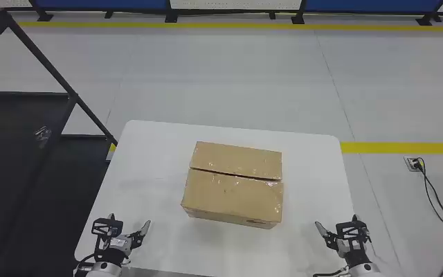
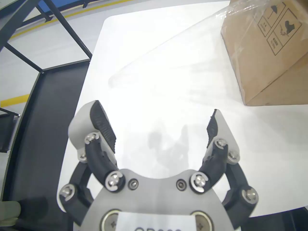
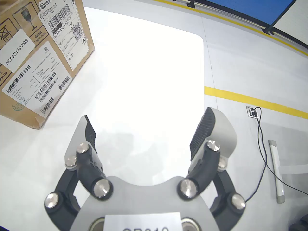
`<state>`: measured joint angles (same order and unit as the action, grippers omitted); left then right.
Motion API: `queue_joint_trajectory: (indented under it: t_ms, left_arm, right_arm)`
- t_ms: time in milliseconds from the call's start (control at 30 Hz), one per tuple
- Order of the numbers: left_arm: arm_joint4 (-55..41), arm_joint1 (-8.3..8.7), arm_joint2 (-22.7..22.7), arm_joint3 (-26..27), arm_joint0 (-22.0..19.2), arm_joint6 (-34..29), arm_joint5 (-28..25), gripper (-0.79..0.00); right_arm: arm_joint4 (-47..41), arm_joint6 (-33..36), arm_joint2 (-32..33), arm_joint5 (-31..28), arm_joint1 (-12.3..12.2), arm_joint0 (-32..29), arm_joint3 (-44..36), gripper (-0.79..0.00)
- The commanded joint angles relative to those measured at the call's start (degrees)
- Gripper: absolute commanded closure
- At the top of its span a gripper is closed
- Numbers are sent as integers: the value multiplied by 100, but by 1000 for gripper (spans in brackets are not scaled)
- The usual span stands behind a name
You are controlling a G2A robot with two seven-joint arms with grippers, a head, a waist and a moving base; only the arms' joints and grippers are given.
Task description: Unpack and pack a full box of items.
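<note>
A closed brown cardboard box [image 1: 234, 189] lies in the middle of the white table [image 1: 152, 159], its top flaps meeting along a seam with clear tape. The left wrist view shows a box corner [image 2: 267, 46] with printed handling symbols; the right wrist view shows a box side [image 3: 41, 56] covered in white labels. My left gripper [image 1: 122, 229] [image 2: 154, 118] hovers open over the table's near left corner, apart from the box, nothing between its fingers. My right gripper [image 1: 344, 230] [image 3: 146, 126] stands open at the near right corner, also holding nothing.
A black metal rack [image 1: 41, 131] with a dark shelf stands just left of the table. On the floor to the right are a yellow line [image 1: 391, 147] and a floor socket with a black cable [image 1: 415, 164]. Bare table surrounds the box on all sides.
</note>
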<state>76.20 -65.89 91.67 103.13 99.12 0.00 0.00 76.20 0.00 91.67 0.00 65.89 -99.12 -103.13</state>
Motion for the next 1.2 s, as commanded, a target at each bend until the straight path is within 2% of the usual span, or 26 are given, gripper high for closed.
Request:
queue_joint_trajectory:
  t_ms: [0, 667, 733, 800, 867, 967, 1100, 1167]
  left_arm:
    - [0, 0, 0, 0, 0, 0, 0, -784]
    - [0, 0, 0, 0, 0, 0, 0, -784]
    - [0, 0, 0, 0, 0, 0, 0, -785]
    - [-3, 9, -9, 128, -15, 129, -300, -785]
    - [3, -1, 25, 213, -60, 85, -156, -785]
    - [-113, -6, 57, 409, -190, 56, -235, -785]
    - [-253, -6, 193, 735, -314, -24, -313, -785]
    - [-383, 3, 242, 902, -324, -130, -557, -785]
  right_arm:
    - [0, 0, 0, 0, 0, 0, 0, -785]
    - [0, 0, 0, 0, 0, 0, 0, -785]
    - [-1, -85, -35, -161, -2, 11, -163, -785]
    - [86, -159, -5, -425, -17, -60, -415, -785]
    - [189, -122, 23, -543, -25, -122, -658, -785]
    - [96, -32, 0, -653, -19, -146, -1061, -785]
    - [-377, 290, -113, -941, -5, -103, -1619, -785]
    - [-525, 597, -203, -1114, -6, -80, -1879, -785]
